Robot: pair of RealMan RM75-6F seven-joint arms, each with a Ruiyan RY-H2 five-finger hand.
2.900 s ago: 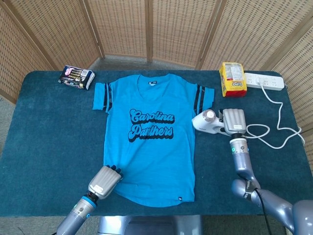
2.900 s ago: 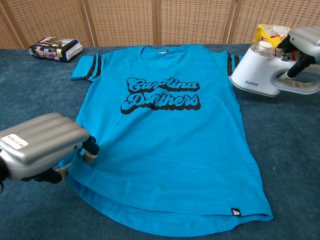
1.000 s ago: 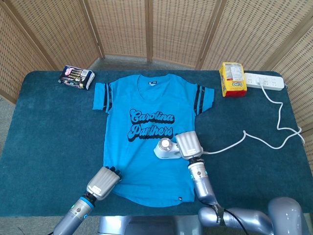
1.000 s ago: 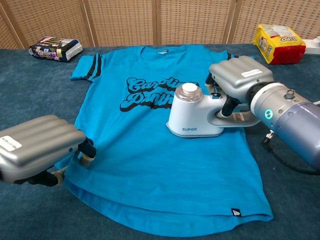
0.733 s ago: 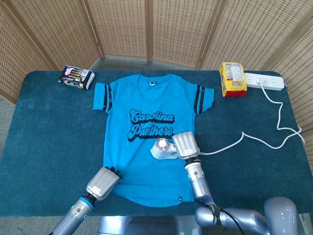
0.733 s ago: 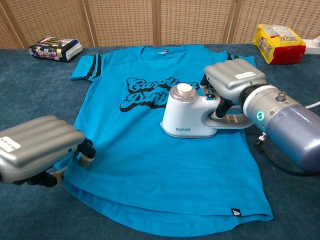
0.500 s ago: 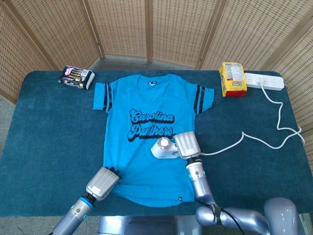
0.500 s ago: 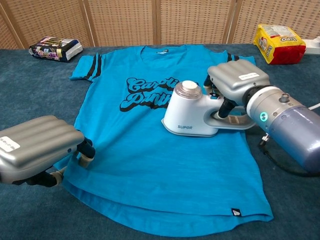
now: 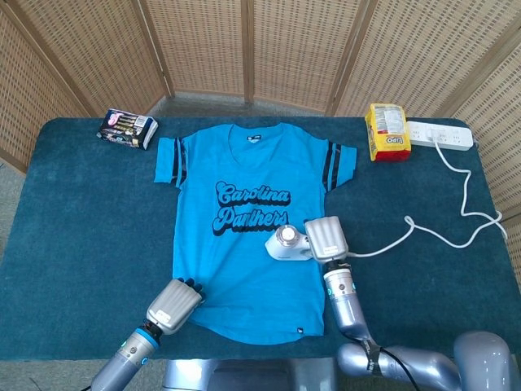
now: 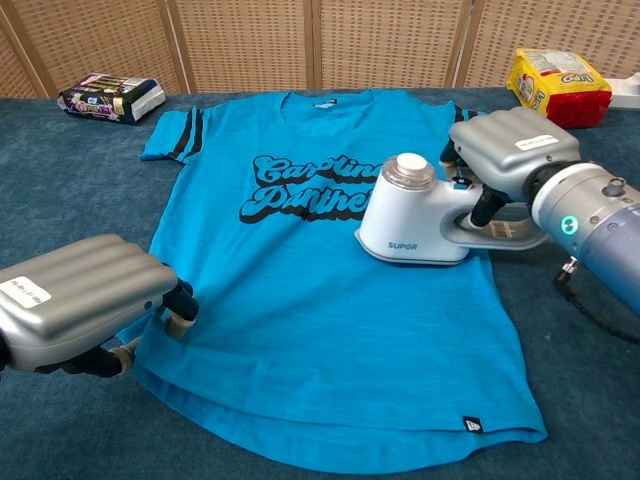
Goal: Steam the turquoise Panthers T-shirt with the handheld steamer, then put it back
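The turquoise Panthers T-shirt lies flat on the dark blue table. My right hand grips the handle of the white handheld steamer, whose base rests on the shirt's right side just below the lettering. My left hand presses down on the shirt's lower left hem corner, fingers curled onto the cloth. The steamer's white cord trails right across the table.
A yellow snack bag and a white power strip sit at the back right. A dark packet lies at the back left. Wicker screens stand behind the table.
My right hand has moved the steamer to the left onto the shirt, from beside its right edge. The left hand stays on the hem.
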